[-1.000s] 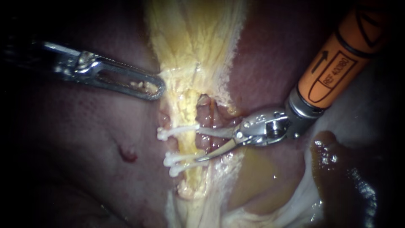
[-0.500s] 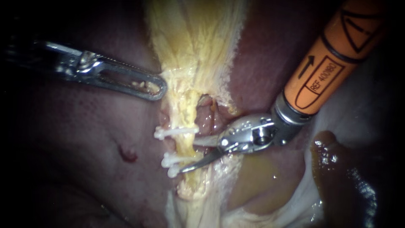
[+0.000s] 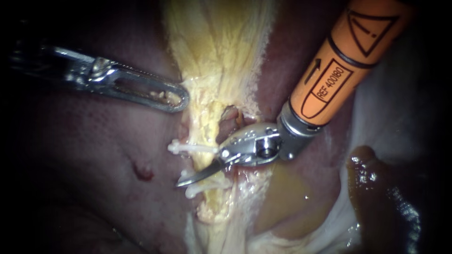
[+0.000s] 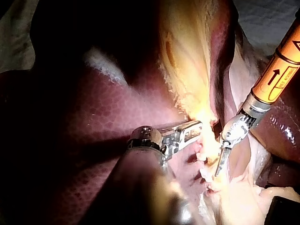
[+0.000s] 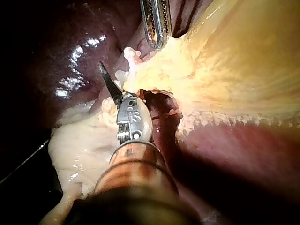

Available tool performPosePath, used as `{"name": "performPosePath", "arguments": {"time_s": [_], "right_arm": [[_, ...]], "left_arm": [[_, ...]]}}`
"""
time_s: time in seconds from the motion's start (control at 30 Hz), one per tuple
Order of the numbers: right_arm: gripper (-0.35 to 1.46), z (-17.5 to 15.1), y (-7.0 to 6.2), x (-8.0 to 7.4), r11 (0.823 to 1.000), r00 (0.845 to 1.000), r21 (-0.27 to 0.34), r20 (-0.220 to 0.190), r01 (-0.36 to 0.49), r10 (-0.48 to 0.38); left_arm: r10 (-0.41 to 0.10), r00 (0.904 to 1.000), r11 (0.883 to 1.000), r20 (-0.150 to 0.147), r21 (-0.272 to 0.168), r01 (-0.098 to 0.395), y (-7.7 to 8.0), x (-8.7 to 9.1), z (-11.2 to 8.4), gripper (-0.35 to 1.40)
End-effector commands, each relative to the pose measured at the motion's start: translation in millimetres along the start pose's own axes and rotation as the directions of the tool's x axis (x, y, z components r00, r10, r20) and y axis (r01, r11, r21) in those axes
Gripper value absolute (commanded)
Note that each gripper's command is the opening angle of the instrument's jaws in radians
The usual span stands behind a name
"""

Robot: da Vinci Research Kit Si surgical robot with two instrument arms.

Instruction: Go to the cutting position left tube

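A yellowish tube [image 3: 205, 136] runs down the middle of the endoscope view, with one white clip [image 3: 188, 147] across it and two more clips [image 3: 203, 187] lower down. My right instrument [image 3: 192, 170], on an orange shaft [image 3: 329, 80], reaches the tube between the upper clip and the lower pair. One thin blade [image 3: 200, 174] lies in front of the tube and the other is hidden behind it, so the blades stand open around it. My left instrument [image 3: 179, 99] is shut on the yellow tissue [image 3: 214, 56] at its edge, above the clips. Its jaws [image 4: 190, 131] show the same hold.
Dark red liver [image 3: 94, 155] lies left of the tube, with a small red spot [image 3: 143, 171]. A reddish gap [image 3: 230, 123] opens just right of the tube. Yellow-brown fluid [image 3: 282, 197] and a dark brown pool [image 3: 372, 188] sit at the lower right.
My right instrument has moved left and its open blades have slid onto the clipped tube, the front blade now crossing it between the clips. The left instrument has stayed in place.
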Motion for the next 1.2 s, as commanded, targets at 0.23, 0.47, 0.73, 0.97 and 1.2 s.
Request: {"name": "performPosePath", "arguments": {"time_s": [0.23,0.47,0.73,0.97,1.2], "right_arm": [[1.40,0.4,-0.6,0.5,1.000,1.000,0.005,-0.023,-0.017,0.017],[1.42,1.0,-2.7,1.6,0.998,0.998,0.058,-0.051,-0.019,0.022],[1.42,1.6,-5.4,3.2,0.993,0.997,0.117,-0.075,-0.017,0.026],[1.42,1.5,-6.2,3.9,0.992,0.996,0.127,-0.086,-0.015,0.026],[1.42,1.3,-6.1,4.0,0.992,0.996,0.128,-0.089,-0.015,0.027]], "left_arm": [[0.000,1.0000,1.000,0.000,-0.001,0.000,0.0,0.0,0.1,-0.35],[0.001,1.0000,1.000,0.000,0.001,-0.001,0.3,0.0,0.1,-0.35],[0.001,1.0000,1.000,0.000,0.001,-0.001,0.3,0.0,0.1,-0.35],[0.001,1.0000,1.000,-0.001,0.001,-0.001,0.4,0.0,0.1,-0.35],[0.001,1.0000,1.000,-0.001,0.001,-0.001,0.4,0.0,0.1,-0.35]]}}
